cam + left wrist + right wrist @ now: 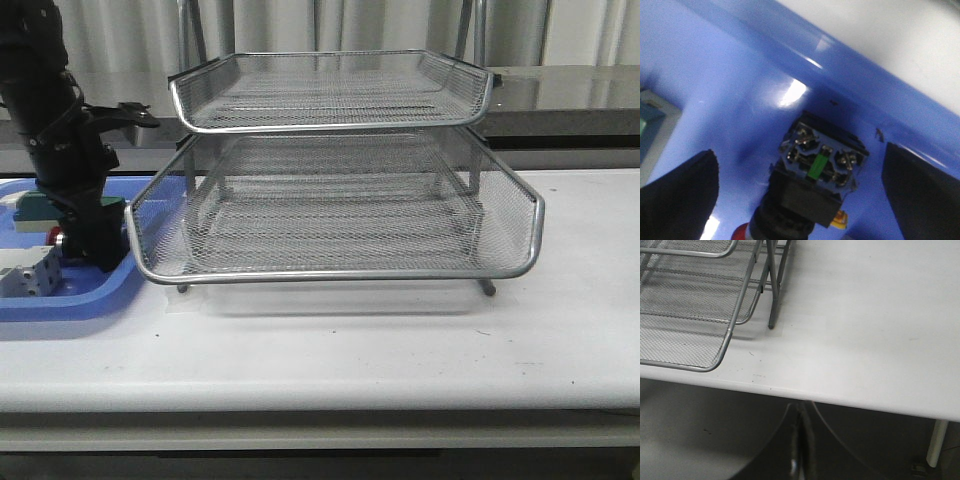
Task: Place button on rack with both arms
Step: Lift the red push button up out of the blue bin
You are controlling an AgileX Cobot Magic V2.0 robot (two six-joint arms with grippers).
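Wide-spread left gripper (800, 185) fingers either side of the button (812, 187): black body, red cap, screw-terminal rear.

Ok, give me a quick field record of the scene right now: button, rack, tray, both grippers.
button: small red-capped push-button switch with black body, lying in the tray, between the left fingers, not gripped
tray: flat blue plastic tray, on the white table, left of the rack
rack: tiered silver wire-mesh rack, nothing visible on its tiers
left gripper: open, down in the tray, straddling the button
right gripper: not in view; its camera shows a rack corner and the table edge
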